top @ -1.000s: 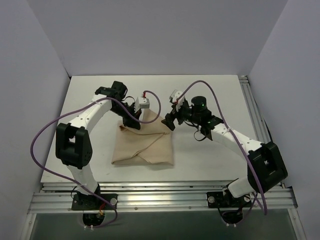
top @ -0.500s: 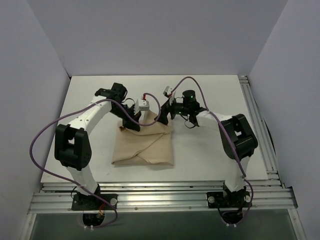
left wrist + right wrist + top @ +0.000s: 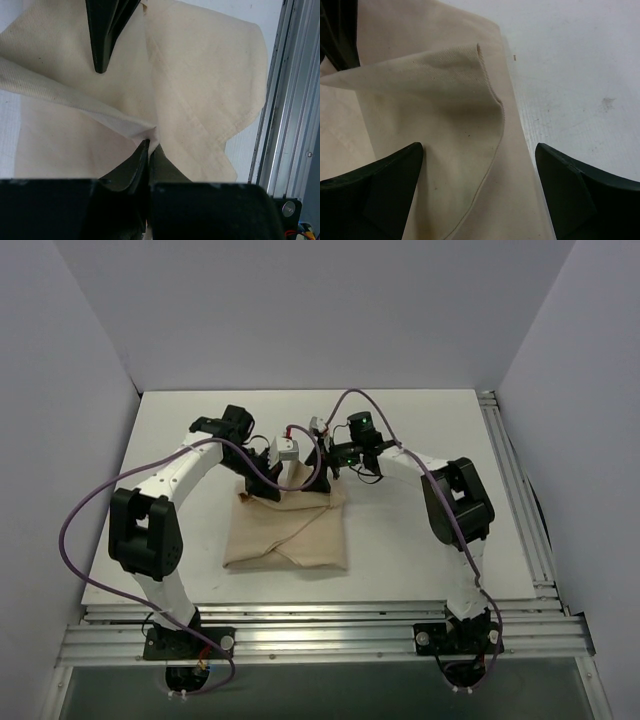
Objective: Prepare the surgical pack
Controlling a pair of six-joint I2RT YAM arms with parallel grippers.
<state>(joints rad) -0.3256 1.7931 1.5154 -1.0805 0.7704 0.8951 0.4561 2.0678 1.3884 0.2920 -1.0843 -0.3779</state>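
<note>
Crowded zone: at the far edge of the folded tan cloth bundle (image 3: 287, 530) we find the left gripper (image 3: 149, 145), pinched onto a fold, and the right gripper (image 3: 477, 150), jaws spread either side of a raised flap. They stand close together, with purple cables (image 3: 66, 532) looping over the arms. We see room to pass above the bundle's flat near half and over the white tabletop (image 3: 430, 420) beside and beyond it, bounded by grey walls (image 3: 300, 310) and aluminium rails (image 3: 518, 490) along the right edge.

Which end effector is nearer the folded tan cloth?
Left. The left end effector pinches a fold of the tan cloth; the right end effector hovers open over its far corner.
</note>
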